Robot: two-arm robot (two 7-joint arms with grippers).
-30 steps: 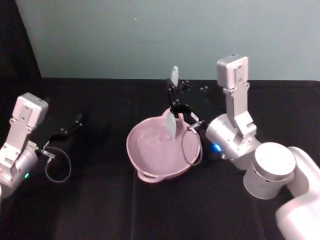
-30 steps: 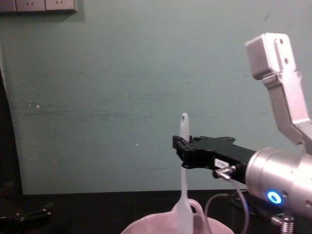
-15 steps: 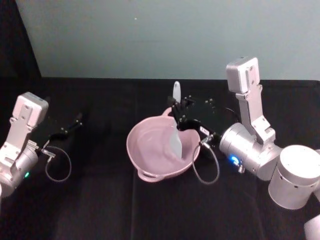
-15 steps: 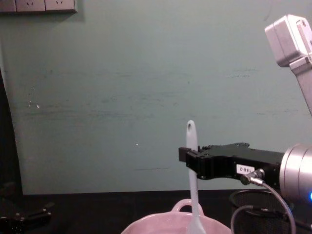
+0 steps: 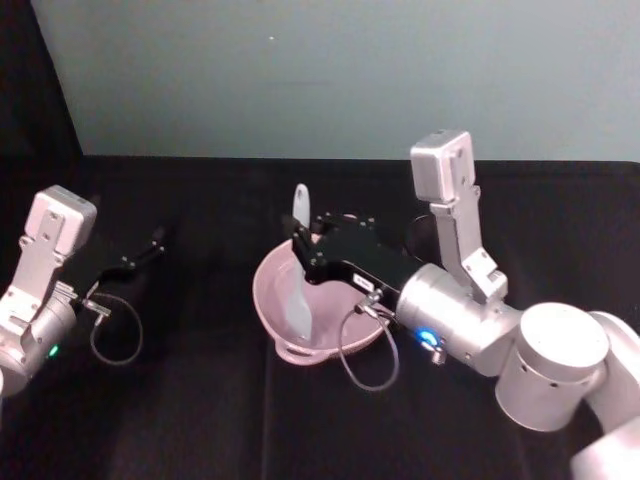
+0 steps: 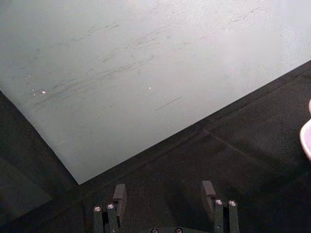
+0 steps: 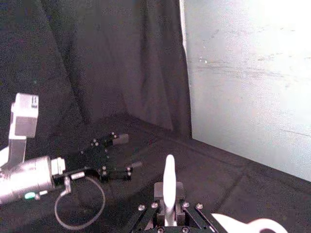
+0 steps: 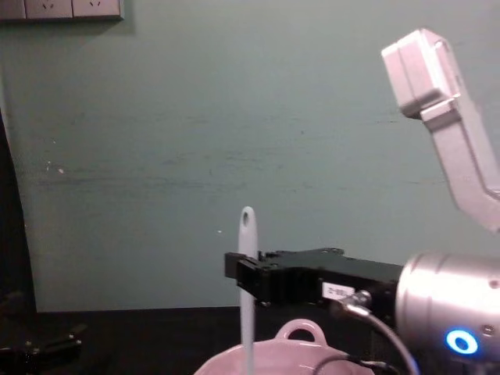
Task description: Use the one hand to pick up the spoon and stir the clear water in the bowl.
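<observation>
The right gripper [image 5: 303, 245] is clamped on the spoon [image 5: 299, 300] at mid-handle. The spoon is held upright, its holed end above the fingers and its blade below them, inside the pink bowl [image 5: 268, 300]. The left gripper [image 5: 155, 240] is parked well to the left, fingers apart.

Place: a robot test bench in a bare, lab-like room.
Wall: plain pale green wall [image 8: 156, 141], lightly scuffed, close behind the right gripper [image 8: 244, 280].
Table: draped in black cloth [image 5: 200, 420] beneath the gripper.
Curtain: black drape [image 7: 97, 63] far off to the gripper's left.
Sockets: white wall outlets [image 8: 62, 8] high up, left of the gripper.
</observation>
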